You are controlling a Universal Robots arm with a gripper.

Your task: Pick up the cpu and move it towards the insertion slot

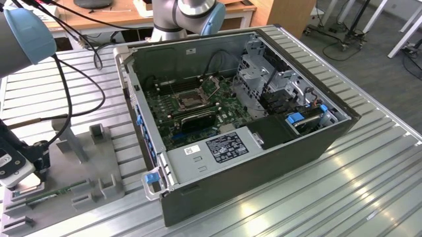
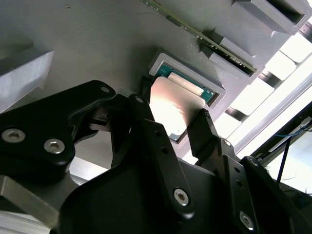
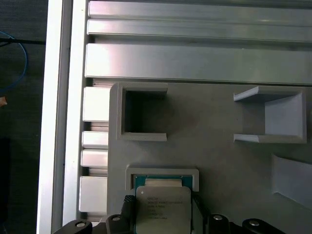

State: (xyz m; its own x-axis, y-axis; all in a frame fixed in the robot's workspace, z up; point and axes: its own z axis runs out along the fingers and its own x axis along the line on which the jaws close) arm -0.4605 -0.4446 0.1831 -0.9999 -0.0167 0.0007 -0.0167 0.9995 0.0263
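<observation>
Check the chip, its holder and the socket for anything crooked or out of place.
Nothing stands out. In both wrist views the chip lies square in its grey holder, with the gripper right at it. In the exterior view the socket inside the open computer case has nothing lying across it.

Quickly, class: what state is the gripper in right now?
gripper: closed on the cpu, which sits in its grey holder.
</observation>
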